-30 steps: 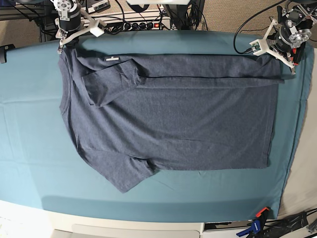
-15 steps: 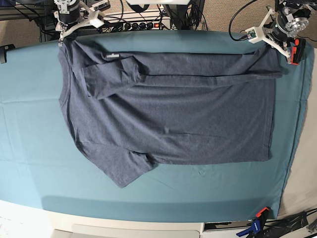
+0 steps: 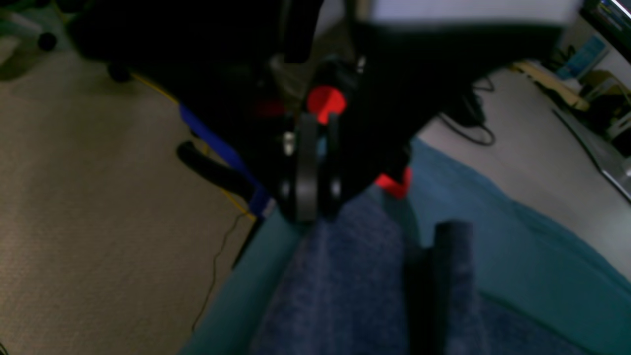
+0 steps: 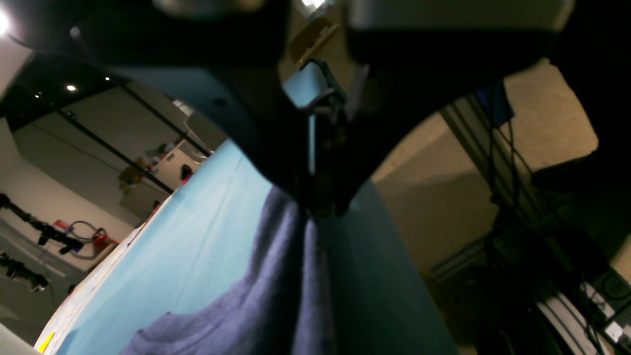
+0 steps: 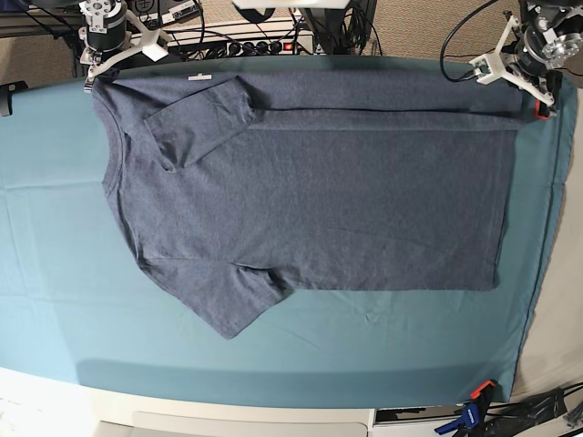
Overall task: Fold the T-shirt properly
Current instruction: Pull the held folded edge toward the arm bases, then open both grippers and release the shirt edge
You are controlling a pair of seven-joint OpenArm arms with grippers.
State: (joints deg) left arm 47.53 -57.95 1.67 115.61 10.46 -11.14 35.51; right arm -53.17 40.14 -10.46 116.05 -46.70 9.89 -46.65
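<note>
I pinch the T-shirt [image 5: 310,200] at both far corners, left gripper [image 5: 537,107], right gripper [image 5: 89,84], far edge held up off the cloth [image 5: 55,237].

your base view looks straight down over the whole table cloth [image 5: 55,273]. each wrist view sits close behind its gripper, sharing the t-shirt's [image 5: 319,200] far corners.

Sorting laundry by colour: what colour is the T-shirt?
Heathered blue-grey T-shirt, best seen in the base view.

Probably a robotics lab: a cloth-covered table [image 5: 55,273], a power strip [image 5: 250,45], tangled cables [image 5: 455,50], carpeted floor [image 3: 98,197].
</note>
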